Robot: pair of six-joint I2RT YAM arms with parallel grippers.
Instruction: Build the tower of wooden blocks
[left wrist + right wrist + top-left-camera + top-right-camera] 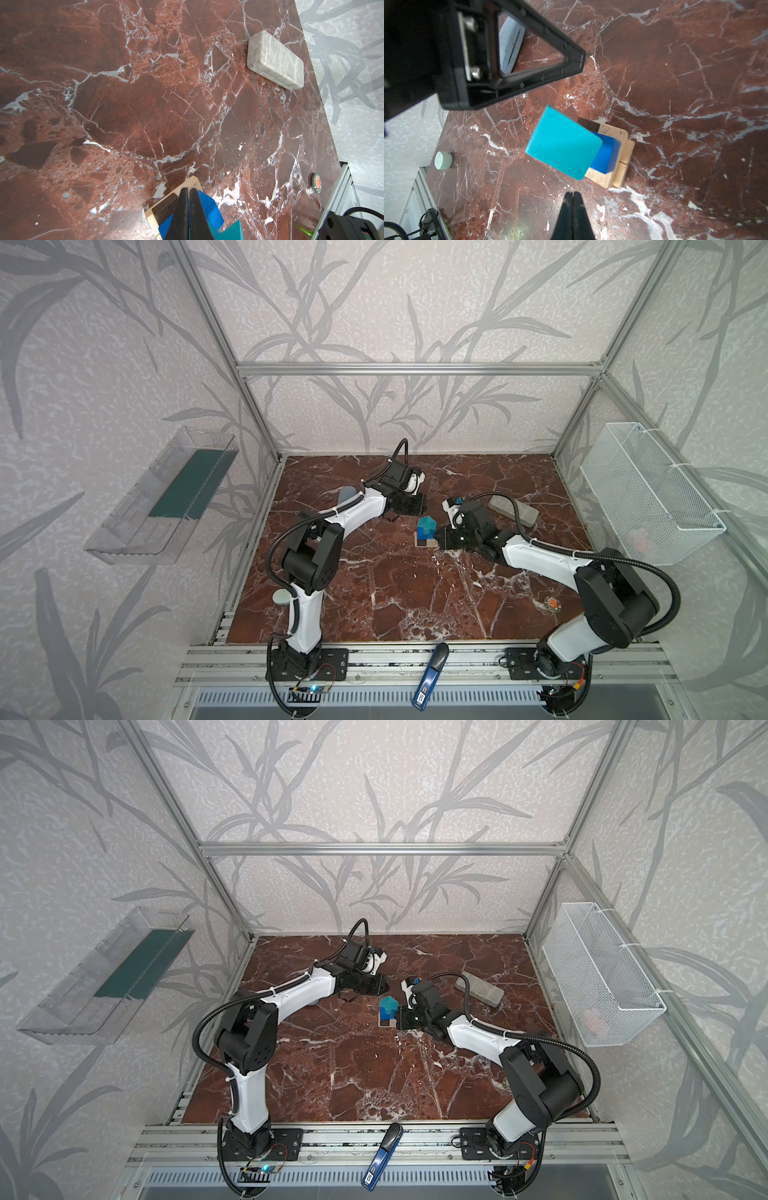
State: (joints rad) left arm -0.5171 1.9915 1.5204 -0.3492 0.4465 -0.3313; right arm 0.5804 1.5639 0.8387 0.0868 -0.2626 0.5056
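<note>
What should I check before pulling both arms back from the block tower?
1. The teal block sits topmost on the tower: ok.
2. The left gripper is shut and empty: ok.
3. The right gripper is shut and empty: ok.
4. Visible gap between each gripper and the tower, right wrist view: ok.
5. The tower stands plumb: cannot tell.
6. The grey brick lies apart from the tower: ok.
</note>
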